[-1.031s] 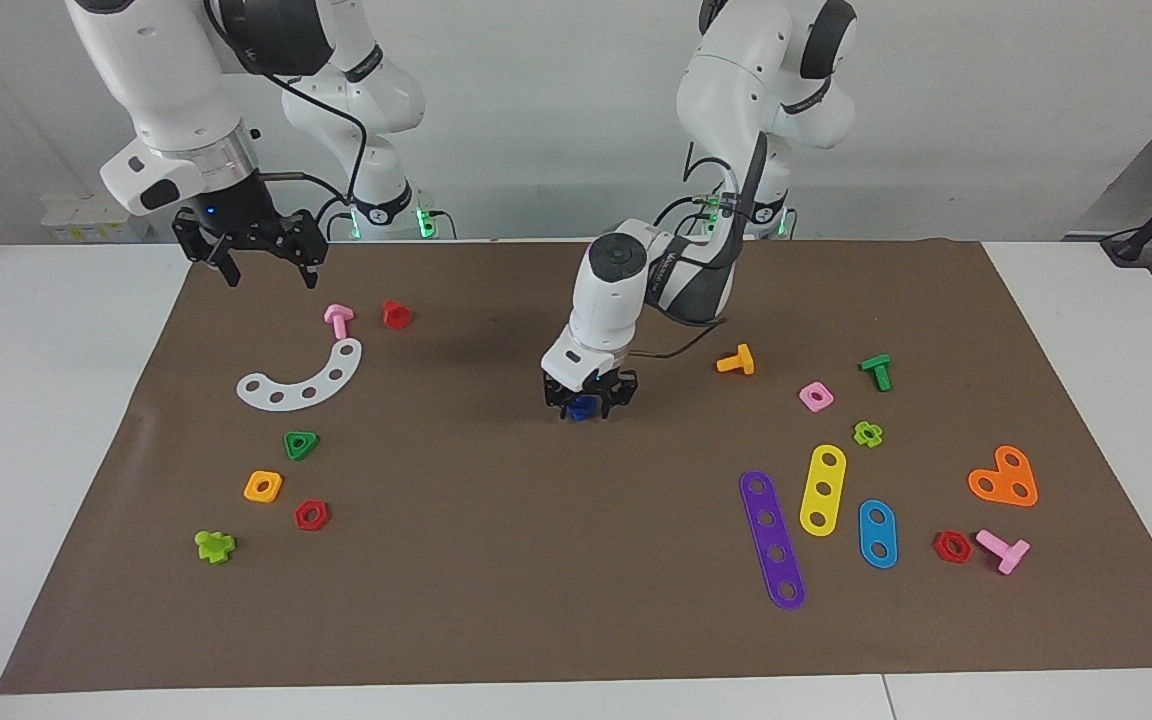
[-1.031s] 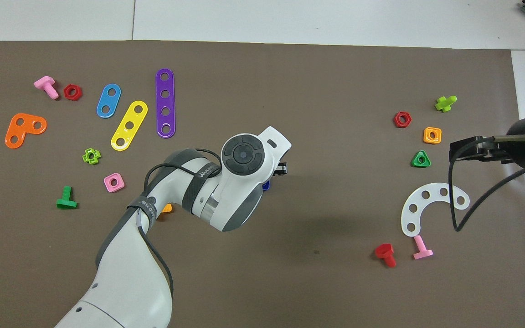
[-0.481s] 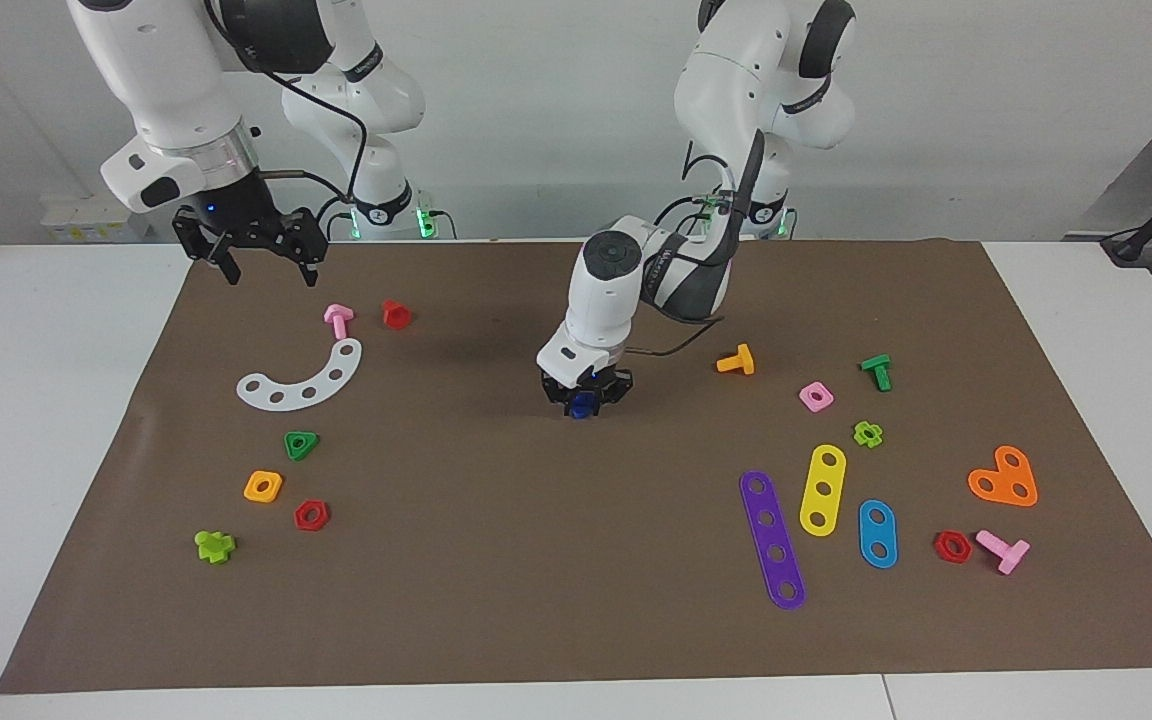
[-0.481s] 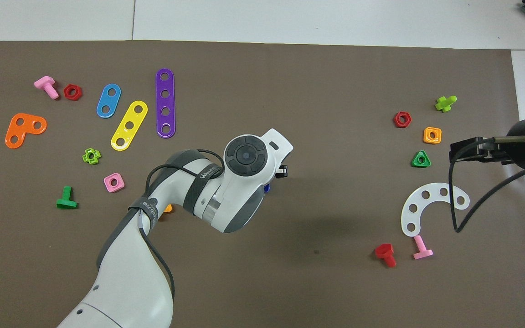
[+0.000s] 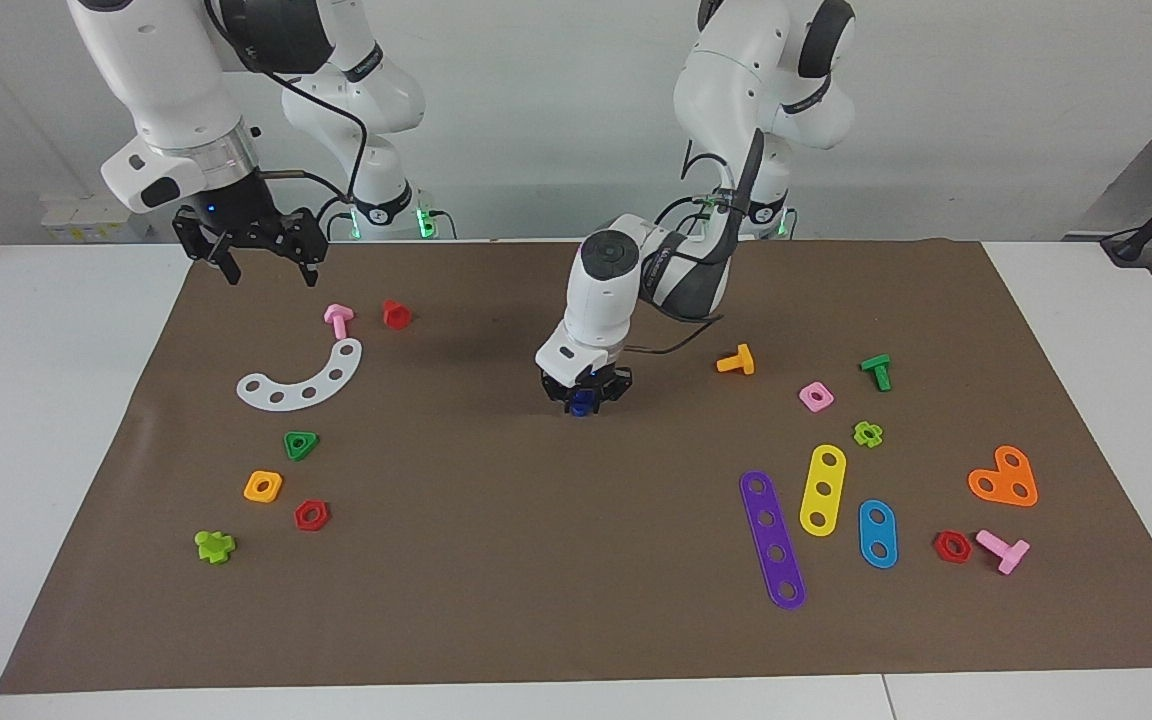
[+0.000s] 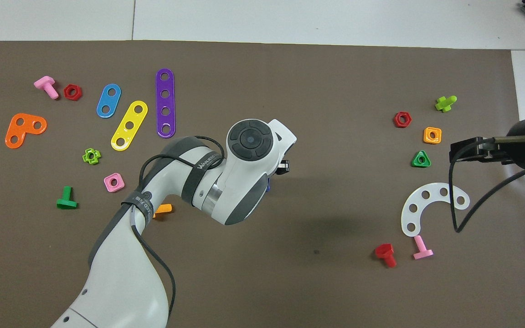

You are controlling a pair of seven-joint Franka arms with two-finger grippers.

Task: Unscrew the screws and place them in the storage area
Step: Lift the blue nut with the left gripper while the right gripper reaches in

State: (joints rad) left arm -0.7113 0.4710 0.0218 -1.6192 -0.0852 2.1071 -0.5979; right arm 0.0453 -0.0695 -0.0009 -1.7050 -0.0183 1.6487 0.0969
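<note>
My left gripper (image 5: pixel 583 393) is low over the middle of the brown mat (image 5: pixel 536 560), shut on a small dark-blue screw (image 5: pixel 583 403). The screw sits between the fingertips, just above the mat's surface. In the overhead view the left wrist (image 6: pixel 244 173) covers it and only a blue sliver (image 6: pixel 268 186) shows. My right gripper (image 5: pixel 263 262) is open and empty. It hangs over the mat's edge at the right arm's end, beside a pink screw (image 5: pixel 338 319), and waits.
Near the right gripper lie a red screw (image 5: pixel 395 314) and a white curved strip (image 5: pixel 304 380), with several nuts farther from the robots. Toward the left arm's end lie an orange screw (image 5: pixel 736 360), a green screw (image 5: pixel 876 371), coloured strips (image 5: pixel 771 538) and an orange heart plate (image 5: pixel 1004 478).
The left wrist has risen a little over the same spot, with the blue screw now in its grip. The right arm has not moved.
</note>
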